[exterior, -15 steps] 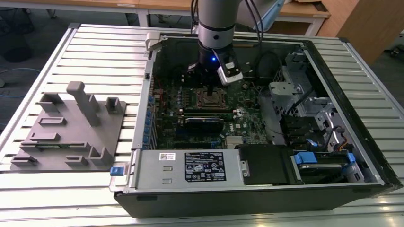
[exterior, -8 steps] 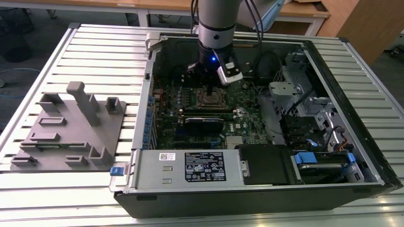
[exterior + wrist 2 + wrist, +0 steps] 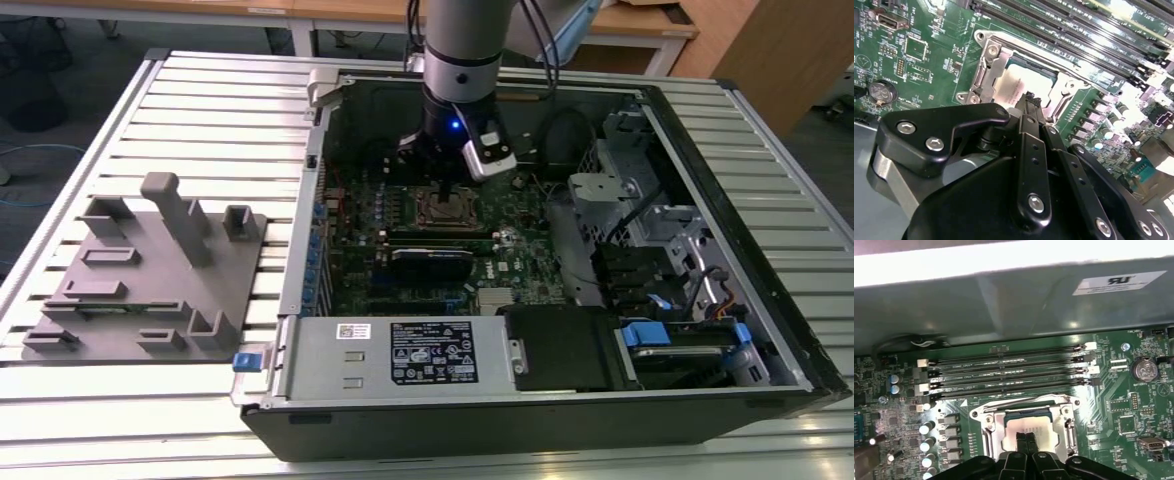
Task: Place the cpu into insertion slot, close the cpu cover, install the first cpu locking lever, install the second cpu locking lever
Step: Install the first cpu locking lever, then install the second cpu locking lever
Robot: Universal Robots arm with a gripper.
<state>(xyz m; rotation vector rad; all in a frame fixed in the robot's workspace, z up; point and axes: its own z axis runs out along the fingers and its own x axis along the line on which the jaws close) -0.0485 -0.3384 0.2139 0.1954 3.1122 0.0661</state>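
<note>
1. Fingers [image 3: 1026, 440] of the gripper [image 3: 1030, 100] are pressed together, tips just above the cpu [image 3: 1029, 429].
2. Cpu lies in the insertion slot [image 3: 447, 209], cpu cover [image 3: 985, 75] down around it, centre of the exterior view.

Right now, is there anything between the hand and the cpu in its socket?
Nothing visible. In the first wrist view the hand sits directly over the cpu, which lies in the insertion slot with the cpu cover framing it.
</note>
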